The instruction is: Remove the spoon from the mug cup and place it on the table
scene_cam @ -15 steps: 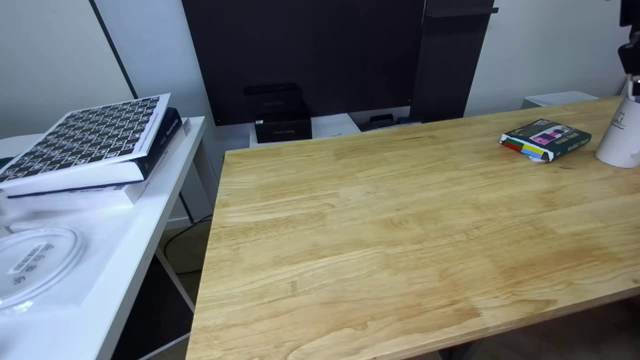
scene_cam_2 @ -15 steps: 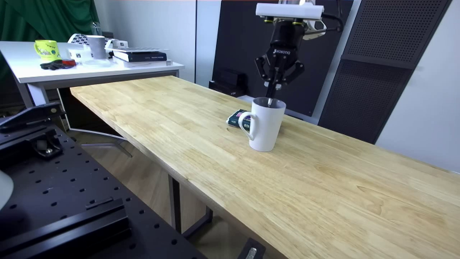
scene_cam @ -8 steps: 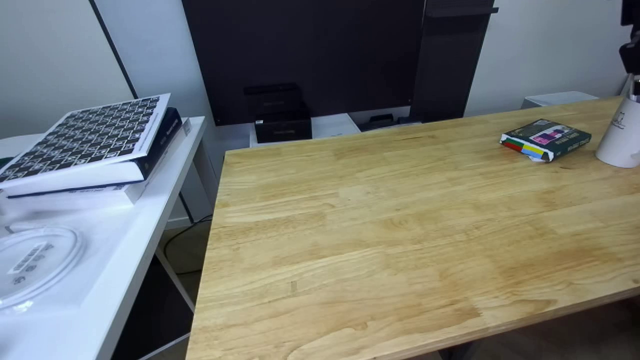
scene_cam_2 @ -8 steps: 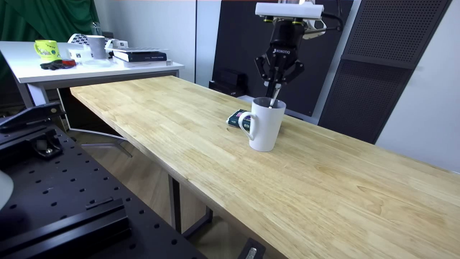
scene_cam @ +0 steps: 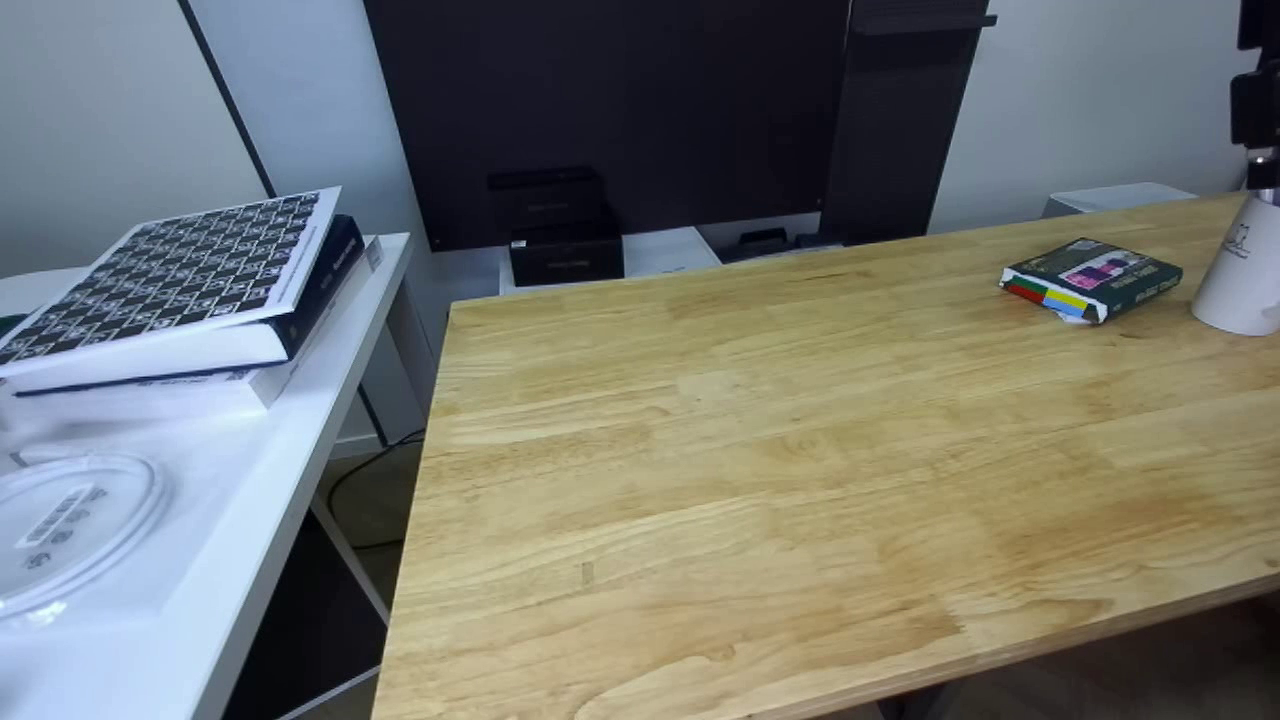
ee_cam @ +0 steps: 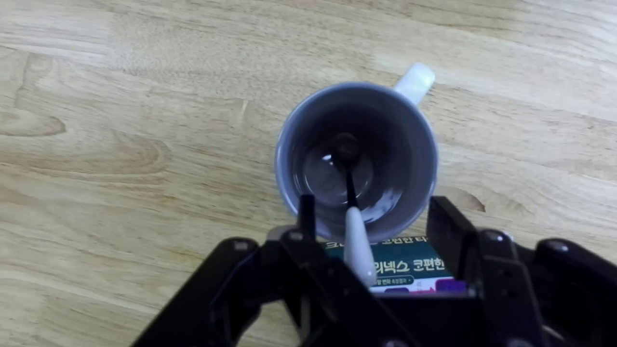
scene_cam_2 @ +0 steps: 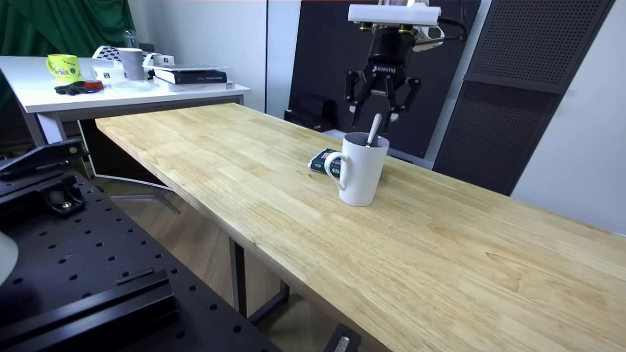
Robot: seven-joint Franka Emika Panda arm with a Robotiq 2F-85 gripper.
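A long counter [scene_cam_2: 440, 274] of light-brown joined wooden planks is carrying the things. Over it, a black, jointed, two-fingered pincer [scene_cam_2: 371, 122] is hanging, and its fingers are standing wide apart. Below, a tall, smooth, white mug [scene_cam_2: 363, 171] is standing upright. Just beside the mug, a flat, dark-green, rectangular packet [scene_cam: 1092, 278] is lying. A slender, pale-handled spoon [ee_cam: 358, 246] is leaning inside the mug; its handle is rising above the rim, and in the wrist view it is showing between the fingers.

The mug cup [scene_cam_2: 364, 173] is smooth, glossy inside; the spoon [ee_cam: 358, 246] smooth; the table [scene_cam_2: 440, 254] grained wood.
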